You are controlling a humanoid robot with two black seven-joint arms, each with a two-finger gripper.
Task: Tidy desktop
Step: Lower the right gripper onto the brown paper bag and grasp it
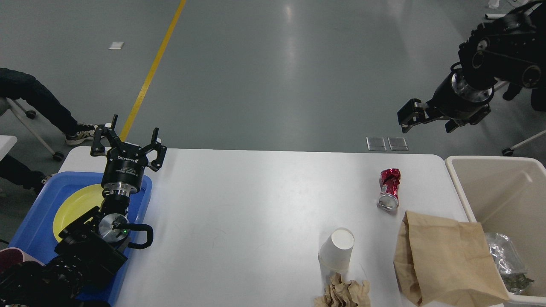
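The white desktop (256,200) carries a crushed red can (389,188), a white paper cup (337,250) standing upside down, a crumpled brown paper wad (343,294) at the front edge and a flat brown paper bag (443,256) overhanging the right edge. My left gripper (128,140) is open and empty, held above the far corner of the blue tray (30,230). My right gripper (431,121) is raised high beyond the table's far right corner, open and empty, well above the can.
A beige bin (495,187) stands off the table's right end with a silver foil bag (503,256) at its bottom. A yellow plate (76,204) lies in the blue tray. A seated person's legs (38,102) and chair wheels are at far left.
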